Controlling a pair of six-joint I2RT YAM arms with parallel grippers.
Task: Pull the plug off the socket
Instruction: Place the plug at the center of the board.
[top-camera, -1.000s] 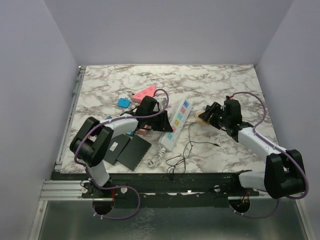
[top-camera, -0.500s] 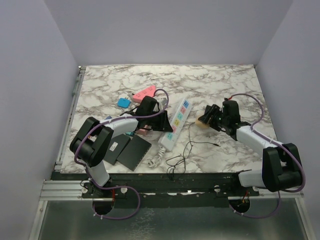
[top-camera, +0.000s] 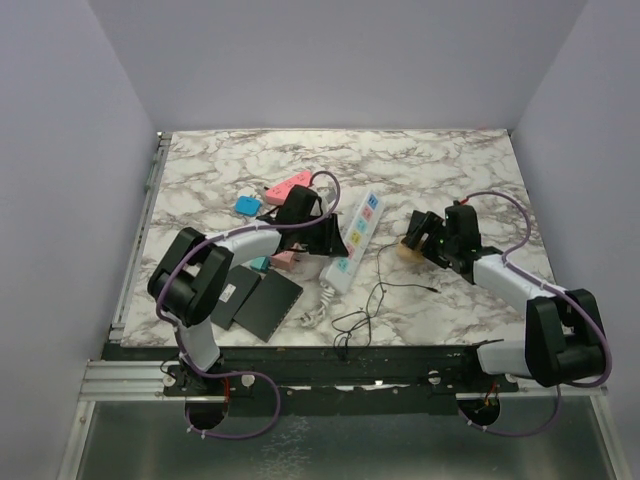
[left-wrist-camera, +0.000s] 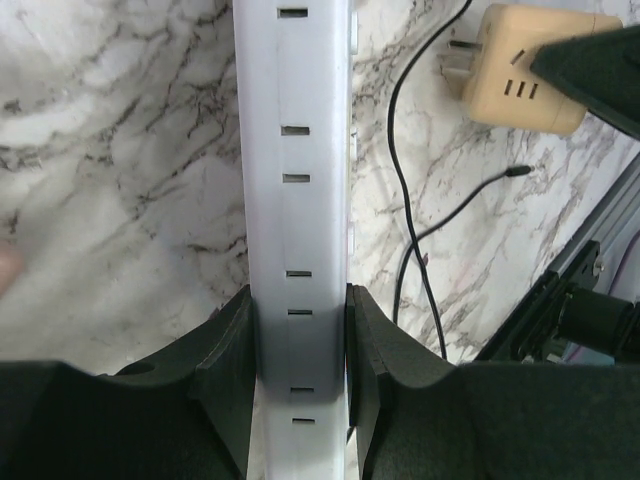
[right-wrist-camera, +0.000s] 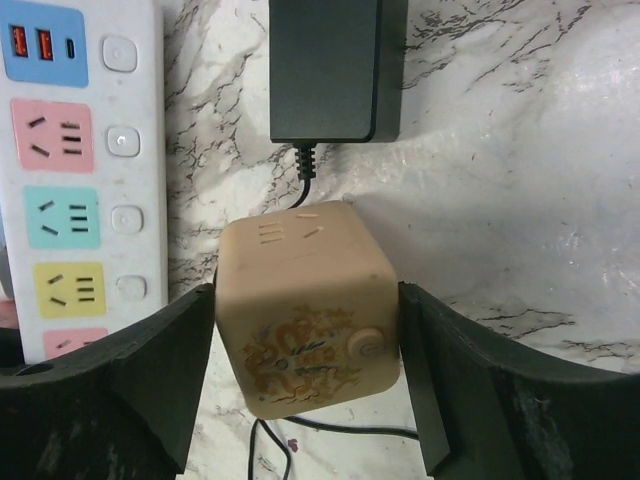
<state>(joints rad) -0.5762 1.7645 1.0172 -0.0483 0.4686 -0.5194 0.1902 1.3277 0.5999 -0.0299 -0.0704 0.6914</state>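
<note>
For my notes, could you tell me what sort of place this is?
Probably a lab test cell: grey walls enclose a marble-patterned table, with two robot arms bolted at its near edge.

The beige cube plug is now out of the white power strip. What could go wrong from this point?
1. The right tool flanks the beige cube plug closely; I cannot tell if it grips, so a sideways retreat could drag the cube.
2. The thin black cable lies between cube and power strip; either arm might snag it.
3. The left tool clamps the strip's sides; lifting now could swing its long free end.
</note>
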